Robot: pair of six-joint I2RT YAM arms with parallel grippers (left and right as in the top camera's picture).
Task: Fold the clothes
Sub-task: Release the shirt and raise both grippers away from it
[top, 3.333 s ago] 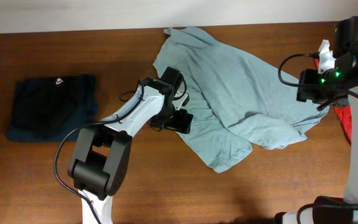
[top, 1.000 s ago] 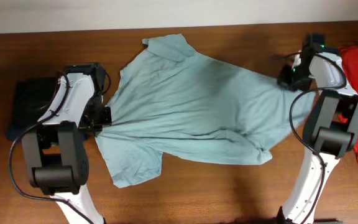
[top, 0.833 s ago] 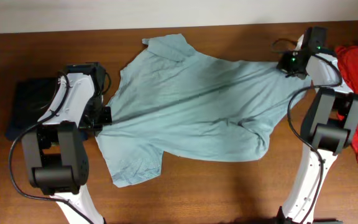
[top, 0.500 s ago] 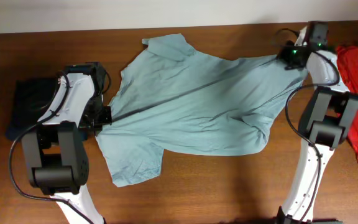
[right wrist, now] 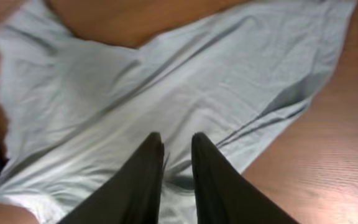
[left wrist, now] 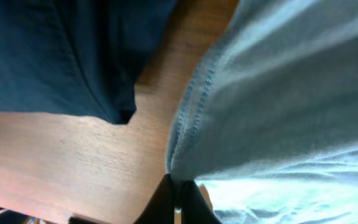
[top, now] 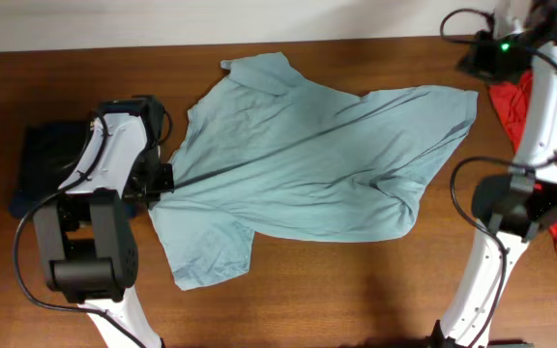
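The pale grey-blue T-shirt (top: 307, 164) lies spread across the wooden table, stretched from left to right. My left gripper (top: 159, 184) sits low at the shirt's left edge. In the left wrist view its tips (left wrist: 178, 185) stand almost together, with the stitched hem of the T-shirt (left wrist: 278, 93) pinched between them. My right gripper (top: 479, 60) hangs above the table's back right corner, apart from the shirt. Seen from the right wrist, it (right wrist: 178, 140) is open and holds nothing, with the T-shirt (right wrist: 166, 74) well below.
A folded dark navy garment (top: 51, 164) lies left of the left arm, and its edge (left wrist: 61, 50) is close beside the held hem. A red garment (top: 507, 99) lies at the right edge behind the right arm. Bare table (top: 356, 290) runs along the front.
My right gripper has let go of the shirt's right corner and lifted away to the back right. That corner now lies flat on the table. The left arm has moved to the left, stretching the shirt.
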